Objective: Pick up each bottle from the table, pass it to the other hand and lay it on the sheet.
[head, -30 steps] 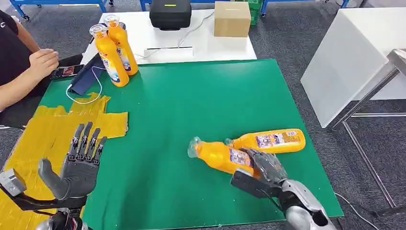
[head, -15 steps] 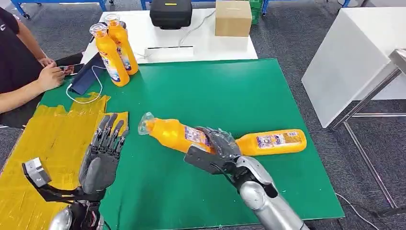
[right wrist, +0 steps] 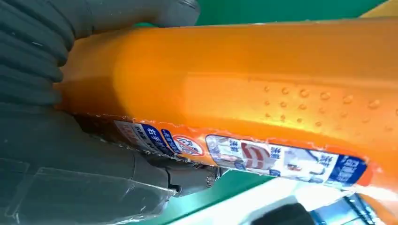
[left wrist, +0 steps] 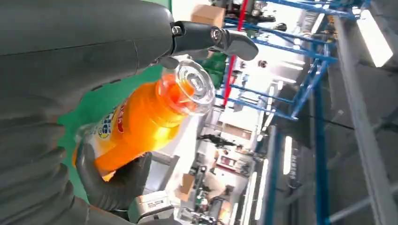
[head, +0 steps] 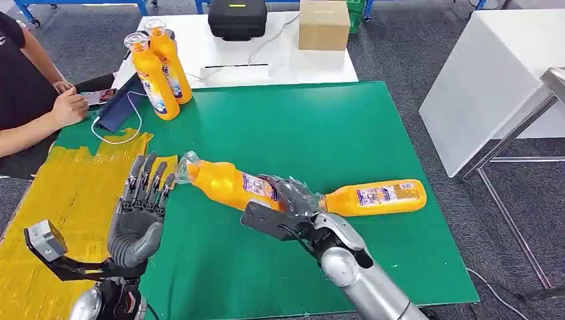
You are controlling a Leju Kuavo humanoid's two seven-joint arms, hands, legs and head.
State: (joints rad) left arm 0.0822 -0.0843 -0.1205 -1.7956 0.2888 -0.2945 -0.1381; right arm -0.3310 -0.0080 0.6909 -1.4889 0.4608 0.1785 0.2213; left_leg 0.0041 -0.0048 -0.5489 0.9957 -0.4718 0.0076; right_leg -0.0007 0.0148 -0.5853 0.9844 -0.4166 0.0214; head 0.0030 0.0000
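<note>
On the left, the yellow sheet (head: 73,193) is lying bare — no bottle on it yet. I am holding my left hand (head: 138,213) over its edge, fingers (head: 148,181) apart and upright, waiting. My right hand (head: 293,203) is gripping the held bottle (head: 230,185) by its body, cap pointing at the left palm; the handover is about to begin. A second bottle (head: 376,195) is lying on the green table (head: 280,127), and two upright bottles (head: 156,67) are standing at the far corner — all still to go.
</note>
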